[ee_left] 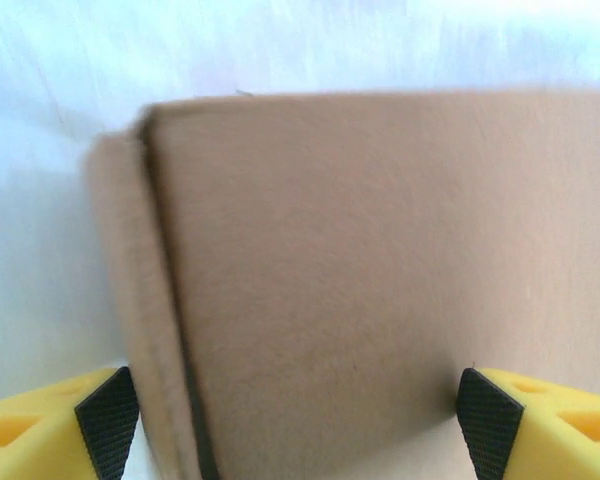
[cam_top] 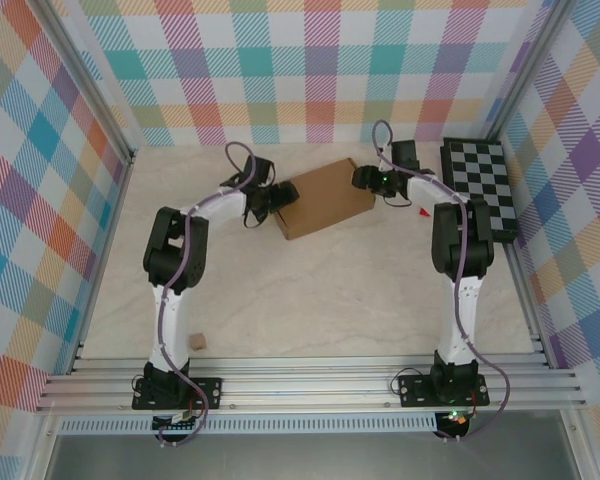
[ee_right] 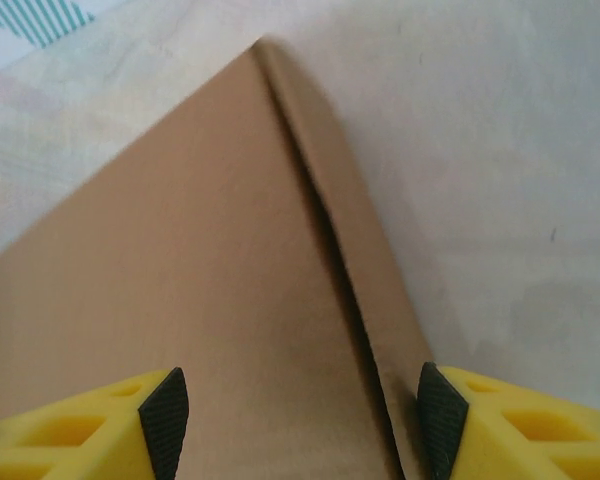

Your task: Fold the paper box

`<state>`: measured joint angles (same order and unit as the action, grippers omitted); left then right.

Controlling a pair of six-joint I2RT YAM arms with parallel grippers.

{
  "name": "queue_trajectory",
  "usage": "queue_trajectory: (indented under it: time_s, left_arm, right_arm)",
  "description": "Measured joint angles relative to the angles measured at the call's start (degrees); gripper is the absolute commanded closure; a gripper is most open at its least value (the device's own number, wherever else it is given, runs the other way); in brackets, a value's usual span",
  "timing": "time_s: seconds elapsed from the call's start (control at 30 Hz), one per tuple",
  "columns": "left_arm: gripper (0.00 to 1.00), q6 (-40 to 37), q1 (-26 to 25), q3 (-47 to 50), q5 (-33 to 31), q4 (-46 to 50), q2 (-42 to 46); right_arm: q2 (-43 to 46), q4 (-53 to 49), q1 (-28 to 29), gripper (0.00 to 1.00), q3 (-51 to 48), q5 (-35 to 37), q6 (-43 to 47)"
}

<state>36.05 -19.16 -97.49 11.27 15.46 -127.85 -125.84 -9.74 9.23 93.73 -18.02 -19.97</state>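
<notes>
Paper box [cam_top: 325,197]: it is lying shut-looking on the table, just beside the checkered board [cam_top: 480,185] on the board's left-arm side, and sitting a little askew to the board's edge.
Left gripper [ee_left: 298,430]: it is hanging at the box end farthest from the board, its fingers spread wide. The brown top is showing between the pads [ee_left: 108,425], and I am not seeing it pinch anything.
Right gripper [ee_right: 302,420]: it is sitting between the board and the box, over the box corner nearest the board. Its fingers are parted too and are not clamping.
Seam: a dark gap is running along the side wall in both wrist views, so I am guessing that wall is not tucked fully home.
Risk, springing: with neither gripper pinching, that loose wall is looking free to pop out and undo the fold.
Risk, sliding: the box is looking light. A push from the far end alone may be shoving it toward the board or up onto its edge.
Risk, snagging: a pad dipping into the gap may be levering the flap open rather than pressing it in.
Risk, crushing: pressing down mid-lid is likely denting thin card.
Tan cube [cam_top: 197,342]: it is lying well apart from the board, toward the arm bases, and not getting in the way.
</notes>
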Motion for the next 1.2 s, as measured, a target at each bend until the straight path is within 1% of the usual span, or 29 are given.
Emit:
queue_trajectory:
  time_s: [0.1, 0.23, 0.37, 0.43, 0.5, 0.53, 0.6, 0.63, 0.67, 0.7, 0.77, 0.83, 0.87, 0.93, 1.0, 1.13, 1.2]
  left_arm:
    - [0.15, -1.6, 2.2, -6.9, 0.2, 1.7, -4.0]
    - [0.15, -3.0, 3.0, -12.8, 0.2, 4.6, -7.3]
    - [0.15, -4.4, 4.0, -14.0, 0.3, 7.1, -7.9]
    - [0.13, -5.6, 5.0, -11.7, 0.4, 6.7, -6.7]
    - [0.11, -7.3, 6.7, -5.7, -0.9, 5.8, -2.3]
    - [0.10, -8.5, 8.1, -0.6, -2.4, 5.4, 1.5]
    - [0.02, -10.9, 11.3, 9.5, -5.5, 4.2, 9.7]
    - [0.00, -12.2, 13.0, 14.9, -7.2, 2.6, 14.4]
    - [0.00, -13.6, 14.6, 20.2, -9.0, 0.9, 19.3]
    - [0.00, -15.0, 16.4, 25.2, -11.1, -1.3, 24.3]
    - [0.00, -18.2, 18.9, 34.4, -15.1, -6.9, 33.1]
    - [0.00, -21.7, 19.0, 44.0, -18.3, -14.6, 40.4]
    - [0.00, -22.9, 18.8, 48.0, -19.1, -17.9, 42.6]
    - [0.00, -25.4, 18.2, 57.2, -21.2, -25.2, 45.5]
    - [0.00, -26.9, 17.7, 63.6, -22.4, -30.7, 44.9]
    - [0.00, -29.4, 17.4, 67.8, -22.9, -34.4, 42.9]
    - [0.00, -30.4, 17.3, 68.8, -22.9, -39.4, 42.9]
  right_arm:
    - [2.6, 1.1, 1.1, 0.35, -5.2, -0.7, -2.5]
    - [3.2, 1.3, 2.0, 0.35, -8.3, -0.4, -3.8]
    - [7.0, 2.1, 1.3, 0.34, -12.2, 0.9, -4.0]
    - [11.0, 1.4, 0.2, 0.34, -14.9, 1.6, -3.4]
    - [15.8, 1.1, -1.6, 0.32, -17.7, 3.0, -2.0]
    - [19.1, 1.4, -2.8, 0.30, -19.8, 4.4, -0.9]
    - [25.2, 3.3, -5.0, 0.27, -24.8, 6.6, 1.0]
    - [28.9, 5.1, -6.3, 0.22, -28.3, 7.8, 2.0]
    - [31.5, 6.5, -7.3, 0.08, -31.1, 8.6, 2.8]
    - [34.3, 8.3, -8.6, 0.00, -34.7, 10.0, 3.8]
    - [37.2, 11.4, -10.1, 0.00, -40.0, 12.5, 5.9]
    - [38.3, 14.0, -10.5, 0.00, -45.0, 14.7, 8.1]
    - [38.6, 15.5, -10.5, 0.00, -47.1, 15.4, 9.0]
    - [39.9, 19.3, -10.5, 0.00, -52.2, 16.5, 11.0]
    - [41.1, 21.5, -10.5, 0.00, -55.1, 17.2, 12.5]
    - [42.4, 24.2, -10.5, 0.00, -55.7, 19.0, 14.5]
    - [44.5, 28.2, -10.5, 0.00, -58.6, 20.1, 14.9]
